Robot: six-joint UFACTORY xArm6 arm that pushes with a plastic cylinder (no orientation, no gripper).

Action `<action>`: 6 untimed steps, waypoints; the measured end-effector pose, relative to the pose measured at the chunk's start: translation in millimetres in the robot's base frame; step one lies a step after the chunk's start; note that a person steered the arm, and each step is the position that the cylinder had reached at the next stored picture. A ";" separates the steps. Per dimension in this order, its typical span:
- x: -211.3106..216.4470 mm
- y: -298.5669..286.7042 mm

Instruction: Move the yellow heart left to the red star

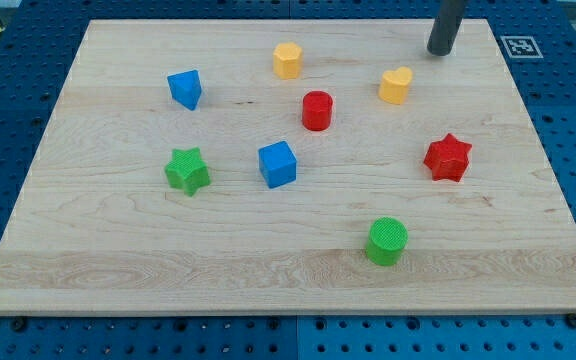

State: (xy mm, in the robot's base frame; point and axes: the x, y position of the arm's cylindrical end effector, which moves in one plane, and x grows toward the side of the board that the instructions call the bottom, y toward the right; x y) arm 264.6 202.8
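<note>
The yellow heart sits near the worktop top, up-left of the red star. It's probably a light, hard plastic block that slides easily and may spin if nudged off-centre. No hand here, just a rod; its tip is just up-right of the heart, not touching.

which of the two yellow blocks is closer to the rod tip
The yellow heart, just below and to the view's left of my tip. The other yellow block sits farther to the view's left, above the red cylinder.
</note>
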 end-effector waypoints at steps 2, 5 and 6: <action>17.0 -3.2; 33.0 -17.3; 35.5 -22.7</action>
State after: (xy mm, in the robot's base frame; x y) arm 300.0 180.0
